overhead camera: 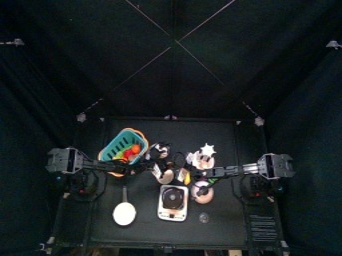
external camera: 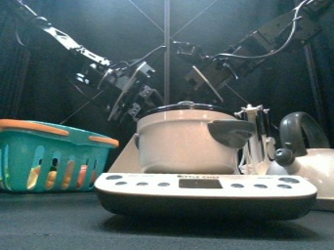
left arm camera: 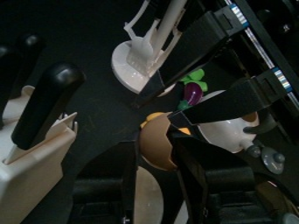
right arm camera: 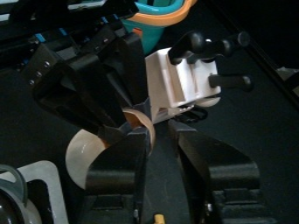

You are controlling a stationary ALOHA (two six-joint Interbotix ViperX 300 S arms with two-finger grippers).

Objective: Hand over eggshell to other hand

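The eggshell [left arm camera: 162,140] is a tan-orange half shell held above the table's middle, between the two arms. My left gripper [left arm camera: 160,150] is shut on it, one jaw on each side. The right gripper [right arm camera: 156,133] faces it from the other side with its jaws apart, and the eggshell [right arm camera: 138,119] shows just past their tips. In the left wrist view the right gripper [left arm camera: 218,118] comes in beside the shell. In the top view the left gripper [overhead camera: 163,168] and right gripper [overhead camera: 198,172] meet near the centre. The shell itself is too small to pick out there.
A white rice cooker [external camera: 196,142] stands at the front, just in front of the grippers. A teal basket [external camera: 53,156] sits at the left and a kettle [external camera: 298,146] at the right. A white pan [overhead camera: 123,212] lies front left. A white stand [overhead camera: 206,152] is behind the arms.
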